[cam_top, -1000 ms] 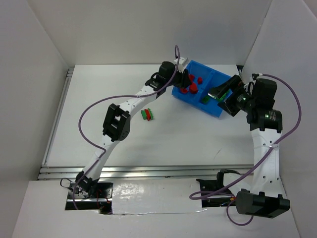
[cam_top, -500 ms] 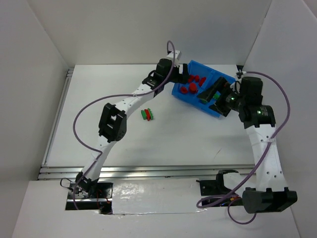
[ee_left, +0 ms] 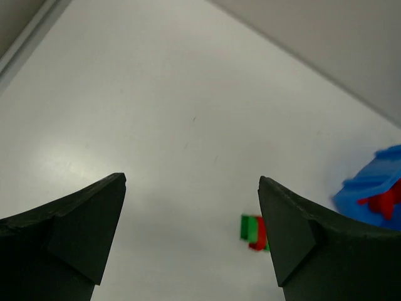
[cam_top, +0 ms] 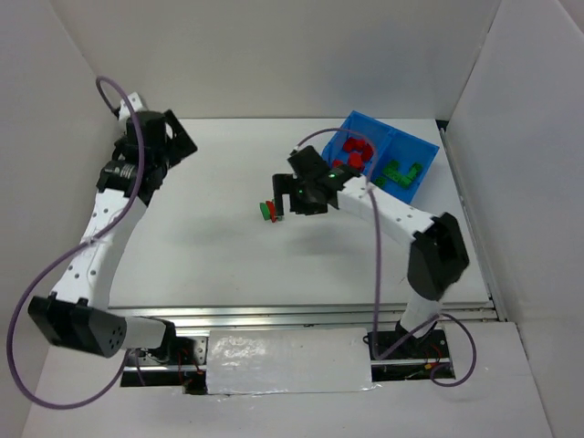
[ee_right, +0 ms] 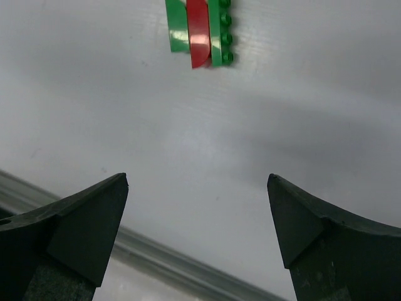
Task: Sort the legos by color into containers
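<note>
On the white table, the left gripper has swung away from the blue bin to the far-left corner, jaws wide and empty, while the right gripper, equally wide and empty, has crossed over to hover near the leftover green-red-green brick stack, which likely needs splitting by color.

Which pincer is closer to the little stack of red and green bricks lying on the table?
Right. The right pincer hovers just beside the brick stack, open; the left pincer is far off near the table's far-left corner.
</note>
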`<state>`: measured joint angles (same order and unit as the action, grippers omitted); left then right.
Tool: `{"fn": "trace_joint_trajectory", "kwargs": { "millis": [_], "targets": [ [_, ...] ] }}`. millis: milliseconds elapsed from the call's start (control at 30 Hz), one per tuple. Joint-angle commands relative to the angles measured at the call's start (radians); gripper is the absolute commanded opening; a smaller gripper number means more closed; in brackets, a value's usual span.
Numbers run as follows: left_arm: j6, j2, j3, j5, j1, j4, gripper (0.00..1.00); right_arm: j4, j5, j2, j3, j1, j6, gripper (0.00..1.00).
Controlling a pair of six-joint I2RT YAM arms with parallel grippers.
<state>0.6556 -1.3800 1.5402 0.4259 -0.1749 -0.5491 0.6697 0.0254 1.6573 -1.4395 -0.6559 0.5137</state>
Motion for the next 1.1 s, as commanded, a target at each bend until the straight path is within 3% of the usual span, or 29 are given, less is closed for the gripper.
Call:
{"fn": "trace_joint_trajectory", "kwargs": {
  "millis": [0, 267, 467, 567, 600, 667, 767, 833, 1000, 1067],
  "targets": [
    [0.018, 0.076, -0.156, -0.025, -0.006, -0.198, 1.0, -0.059, -0.14, 0.158, -0.134, -0.031, -0.075, 1.0],
    [-0.085, 0.228, -0.334, -0.213, 0.032, -0.219, 1.0, 0.051, -0.173, 0.548, -0.53, -0.042, -0.164, 1.0],
    [-0.105, 0.236, -0.359, -0.223, 0.034, -0.261, 1.0, 0.053, -0.174, 0.656, -0.584, -0.053, -0.164, 0.99],
    [-0.109, 0.225, -0.359, -0.231, 0.035, -0.259, 1.0, 0.067, -0.168, 0.69, -0.569, -0.054, -0.158, 0.91],
    [-0.109, 0.222, -0.361, -0.236, 0.034, -0.258, 1.0, 0.061, -0.162, 0.687, -0.555, -0.057, -0.156, 0.88],
    [-0.111, 0.205, -0.367, -0.26, 0.034, -0.241, 0.99, 0.024, -0.144, 0.668, -0.489, -0.066, -0.153, 0.68],
    [-0.102, 0.173, -0.383, -0.285, 0.035, -0.213, 1.0, -0.034, -0.125, 0.632, -0.403, -0.083, -0.159, 0.53],
    [-0.091, 0.154, -0.396, -0.315, 0.035, -0.198, 1.0, -0.059, -0.107, 0.607, -0.351, -0.086, -0.172, 0.36],
    [-0.056, 0.102, -0.397, -0.482, 0.038, -0.138, 0.99, -0.191, -0.096, 0.367, -0.172, -0.088, -0.15, 0.32],
    [-0.03, 0.104, -0.42, -0.661, 0.038, -0.077, 0.99, -0.225, -0.067, 0.216, -0.063, -0.09, -0.112, 0.33]
  ]
}}
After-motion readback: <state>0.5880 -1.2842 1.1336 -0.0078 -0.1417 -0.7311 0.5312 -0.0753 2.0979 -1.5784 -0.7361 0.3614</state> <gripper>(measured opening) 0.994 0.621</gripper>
